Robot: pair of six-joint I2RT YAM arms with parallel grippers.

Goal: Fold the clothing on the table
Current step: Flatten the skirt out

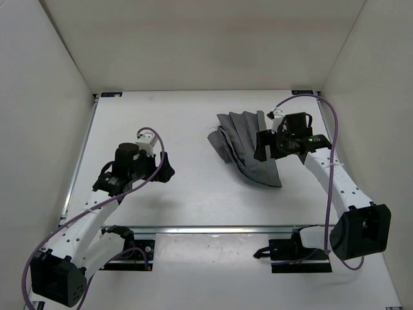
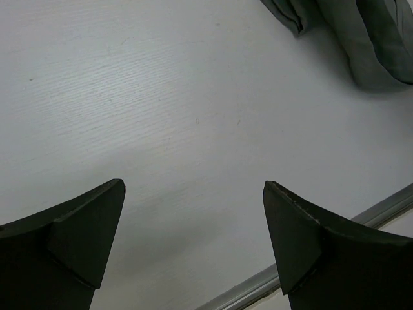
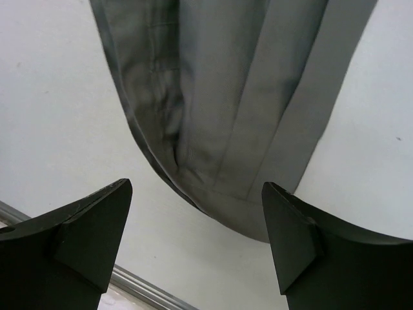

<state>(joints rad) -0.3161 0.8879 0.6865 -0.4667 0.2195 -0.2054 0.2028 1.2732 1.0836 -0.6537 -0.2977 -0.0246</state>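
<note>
My left gripper point(image 2: 193, 187) hangs wide open over the table point(image 1: 187, 206). Farther out, my right gripper point(image 3: 197, 184), also wide, hovers above the clothing point(image 1: 248, 152), which is bunched just right of the table's centre. I judge the first grasp is pending, so I must descend onto its edge.

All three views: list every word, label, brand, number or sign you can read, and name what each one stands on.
None: no view shows any readable text.
The clothing is plain grey with no tag or print showing.
The table is bare white.
The left gripper and right gripper carry no visible marking.
</note>
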